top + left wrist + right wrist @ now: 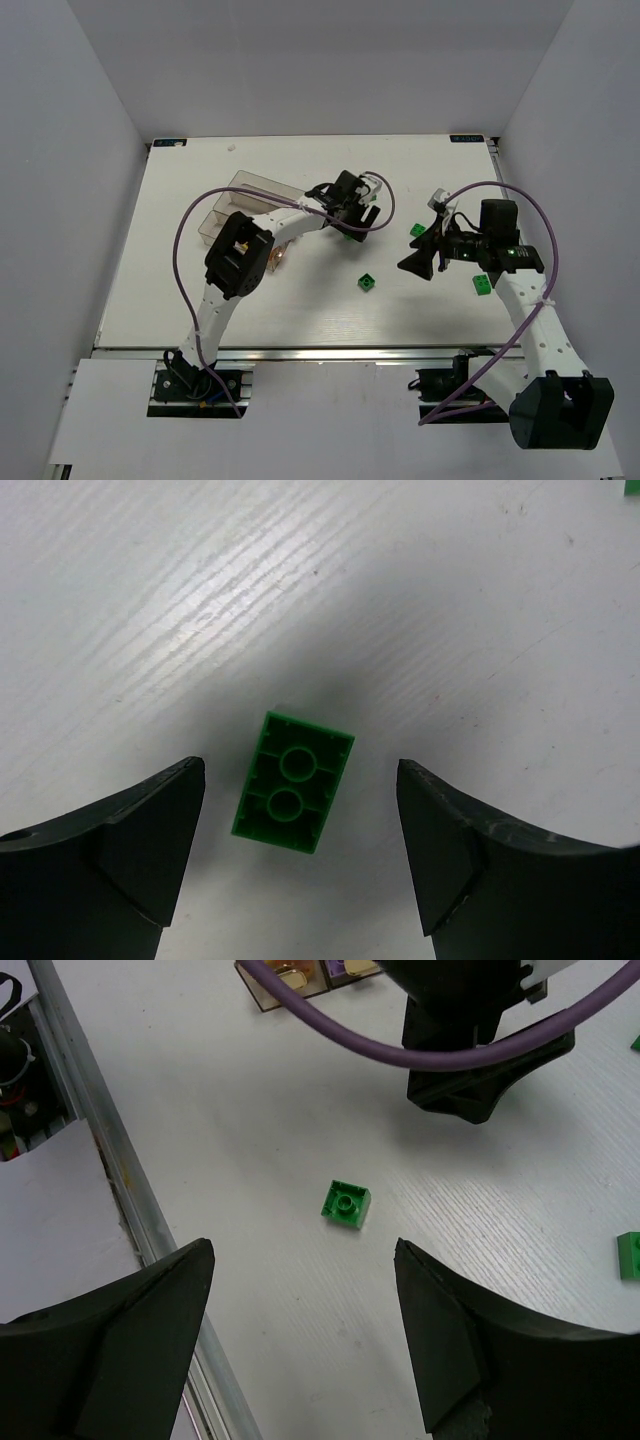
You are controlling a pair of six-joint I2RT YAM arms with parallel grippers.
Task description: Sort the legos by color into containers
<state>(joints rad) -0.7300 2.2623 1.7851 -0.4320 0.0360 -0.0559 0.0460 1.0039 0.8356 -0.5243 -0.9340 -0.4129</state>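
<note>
A green lego (293, 782) lies upside down on the white table, its hollow underside showing. It sits between the spread fingers of my left gripper (298, 770), touching neither, and that gripper is open. From above, the left gripper (355, 222) hangs over this lego (350, 237) right of the clear containers (235, 205). My right gripper (302, 1250) is open and empty, with a small green lego (346, 1204) on the table ahead of it. Two more green legos (482, 285) (417, 231) lie near the right arm.
The containers (300, 980) show yellow and purple pieces inside in the right wrist view. The left arm's head (470, 1070) and its purple cable (330, 1030) cross that view's top. The table's metal front rail (120, 1160) runs along the left.
</note>
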